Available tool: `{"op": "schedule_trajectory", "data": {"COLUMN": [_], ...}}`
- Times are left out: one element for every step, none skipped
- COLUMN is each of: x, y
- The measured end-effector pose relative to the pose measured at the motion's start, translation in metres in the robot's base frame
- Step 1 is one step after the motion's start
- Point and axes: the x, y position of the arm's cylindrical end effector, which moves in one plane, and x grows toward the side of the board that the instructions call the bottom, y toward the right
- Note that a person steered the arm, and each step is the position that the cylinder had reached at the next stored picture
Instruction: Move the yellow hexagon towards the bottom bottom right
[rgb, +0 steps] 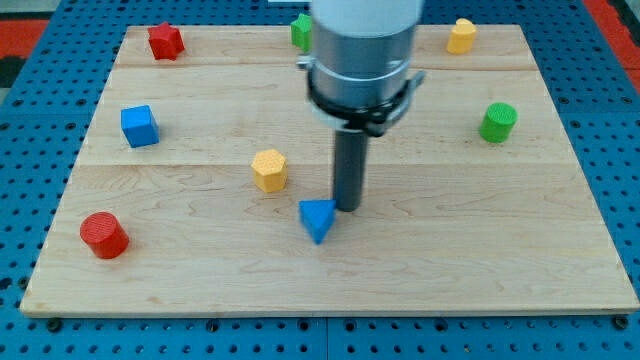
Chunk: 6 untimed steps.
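The yellow hexagon (269, 169) sits on the wooden board (460, 250) a little left of centre. My tip (347, 207) is down on the board to the hexagon's right and slightly below it, about a block's width away. The tip stands right beside the upper right of a blue triangle (317, 219), which lies just below and right of the hexagon. I cannot tell whether the tip touches the triangle.
A blue cube (139, 126) is at the left, a red cylinder (104, 235) at the lower left, a red block (165, 41) at the top left. A green block (300, 31) is at top centre, partly behind the arm. A yellow block (461, 36) is at top right, a green cylinder (497, 122) at the right.
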Motion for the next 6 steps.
{"op": "schedule_trajectory", "data": {"x": [0.024,0.006,0.001,-0.026,-0.037,-0.066], "y": [-0.008,-0.026,-0.088,-0.088,-0.115,-0.085]}}
